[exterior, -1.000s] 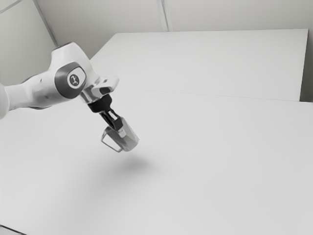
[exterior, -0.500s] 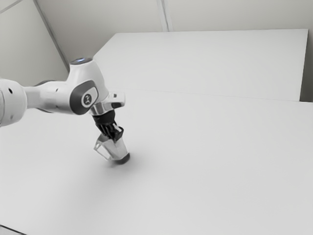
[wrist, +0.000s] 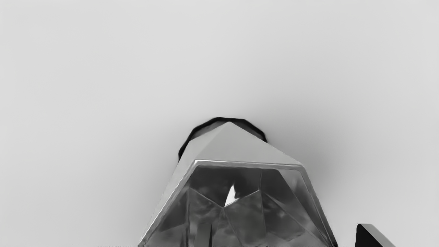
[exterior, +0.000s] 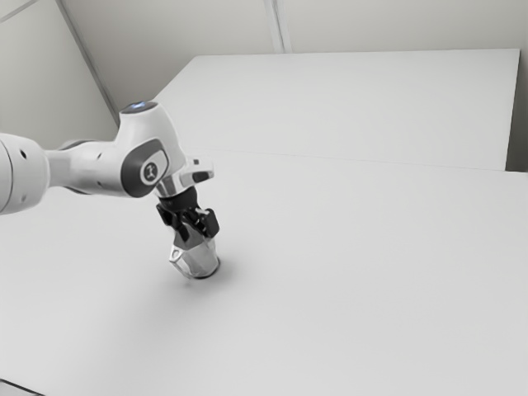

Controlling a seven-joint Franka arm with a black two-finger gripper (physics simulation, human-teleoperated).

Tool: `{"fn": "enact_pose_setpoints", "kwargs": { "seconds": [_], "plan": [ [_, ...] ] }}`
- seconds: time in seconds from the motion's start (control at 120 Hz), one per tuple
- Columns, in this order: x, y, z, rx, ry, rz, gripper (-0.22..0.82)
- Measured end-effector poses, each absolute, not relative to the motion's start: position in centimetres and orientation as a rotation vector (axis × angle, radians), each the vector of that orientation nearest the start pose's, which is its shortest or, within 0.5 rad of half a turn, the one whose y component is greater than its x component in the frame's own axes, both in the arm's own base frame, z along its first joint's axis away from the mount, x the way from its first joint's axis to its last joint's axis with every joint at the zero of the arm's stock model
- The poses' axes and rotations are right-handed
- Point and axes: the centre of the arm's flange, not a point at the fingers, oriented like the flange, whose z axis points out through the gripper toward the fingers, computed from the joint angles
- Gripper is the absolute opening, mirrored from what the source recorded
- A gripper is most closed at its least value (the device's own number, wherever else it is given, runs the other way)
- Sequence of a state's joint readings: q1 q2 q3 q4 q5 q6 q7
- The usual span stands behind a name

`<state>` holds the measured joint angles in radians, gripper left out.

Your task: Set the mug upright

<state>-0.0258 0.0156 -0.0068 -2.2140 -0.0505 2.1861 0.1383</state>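
- One metallic, faceted mug (exterior: pixel 198 259) sits on the pale table (exterior: pixel 355 272), mouth up and base down; I can't tell whether a slight tilt remains.
- Its handle (exterior: pixel 176 256) faces the exterior view's left.
- My black gripper (exterior: pixel 198 234) is right over the mug, pointing down at its mouth.
- The jaws stand wide, with nothing clamped between them: in my wrist view, one fingertip (wrist: pixel 372 237) is outside the rim, apart from the wall.
- A dark edge (wrist: pixel 244 120) rings the mug's base.
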Motion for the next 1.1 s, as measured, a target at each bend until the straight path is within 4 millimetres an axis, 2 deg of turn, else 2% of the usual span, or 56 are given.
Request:
{"fn": "enact_pose_setpoints", "kwargs": {
  "seconds": [0.133, 0.2, 0.433, 0.508, 0.617, 0.733, 1.1],
  "plan": [
    [52.3, -2.0, 40.5, -3.177, 0.201, -0.037, 0.51],
    [52.8, -2.1, 42.8, -3.178, 0.195, -0.078, 0.54],
    [56.6, -1.8, 53.8, -3.171, 0.183, -0.217, 0.58],
    [57.9, -1.6, 56.5, -3.166, 0.187, -0.238, 0.59],
    [59.1, -1.2, 59.4, -3.163, 0.189, -0.237, 0.6],
    [59.2, -0.6, 60.5, -3.166, 0.185, -0.191, 0.6],
    [58.5, -0.8, 60.4, -3.174, 0.207, -0.099, 0.6]
  ]
}}
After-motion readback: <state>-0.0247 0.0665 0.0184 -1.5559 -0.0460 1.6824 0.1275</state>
